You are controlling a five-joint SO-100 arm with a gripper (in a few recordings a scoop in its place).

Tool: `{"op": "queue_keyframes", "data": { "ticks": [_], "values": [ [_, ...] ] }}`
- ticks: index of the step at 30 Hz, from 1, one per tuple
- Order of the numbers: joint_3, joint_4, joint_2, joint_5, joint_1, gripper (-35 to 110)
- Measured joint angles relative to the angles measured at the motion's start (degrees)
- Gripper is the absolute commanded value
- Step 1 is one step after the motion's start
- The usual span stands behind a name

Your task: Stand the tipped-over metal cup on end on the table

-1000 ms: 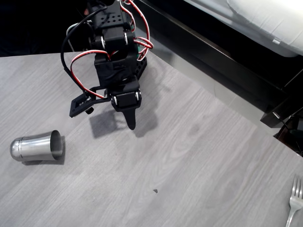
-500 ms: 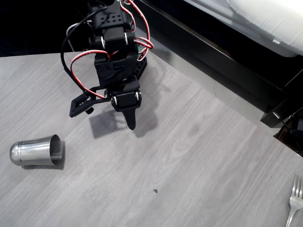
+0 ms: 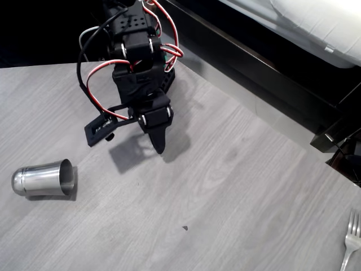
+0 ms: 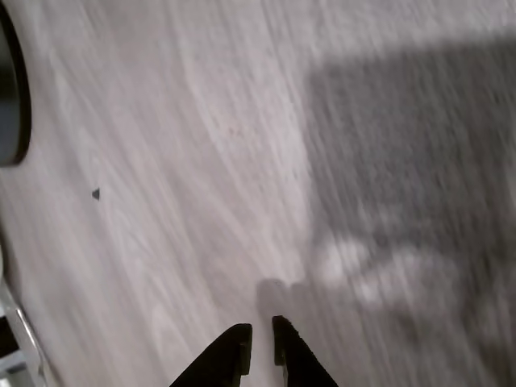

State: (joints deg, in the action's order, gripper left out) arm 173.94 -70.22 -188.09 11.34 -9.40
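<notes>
The arm has begun to turn. Compared with half a second ago, the pincer (image 3: 157, 148) has swung slightly in the overhead view, its tip shifting a touch lower and to the right while the side bracket tilts round, and the red wires have moved with it. The blur in the wrist view fits an arm in motion. The pincer (image 4: 260, 343) is nearly closed there, its two dark tips just a sliver apart, and it holds nothing; only bare desk (image 4: 201, 161) lies under it.

The metal cup (image 3: 44, 178) lies on its side near the left edge of the desk (image 3: 237, 186) in the overhead view, open mouth facing right, closed base to the left. It rolled a little a second ago and has not quite settled; it has rolled back a touch in the last half second. It sits well apart from the pincer, lower left of it.

So the job is barely begun: the reach is only starting and the cup is untouched. The pincer will likely need to open wide before it can take the cup's side or rim. A fork (image 3: 351, 240) lies far off at the lower right, out of the way.
</notes>
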Motion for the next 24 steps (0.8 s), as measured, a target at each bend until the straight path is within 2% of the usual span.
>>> {"op": "queue_keyframes", "data": {
  "ticks": [5, 7, 11, 14, 18, 21, 24],
  "values": [
    [-9.58, 2.81, 2.90, 5.01, 18.28, 0],
    [-18.72, 2.20, 13.27, 5.98, 24.52, 0],
    [-46.58, -8.09, 45.18, 7.21, 33.75, 0],
    [-61.08, -9.40, 60.29, 10.55, 39.64, 0],
    [-67.68, -10.28, 69.17, 16.52, 44.47, 1],
    [-69.43, -10.37, 74.09, 21.88, 47.72, 13],
    [-69.61, -10.37, 75.94, 27.95, 52.29, 16]
  ]
}}
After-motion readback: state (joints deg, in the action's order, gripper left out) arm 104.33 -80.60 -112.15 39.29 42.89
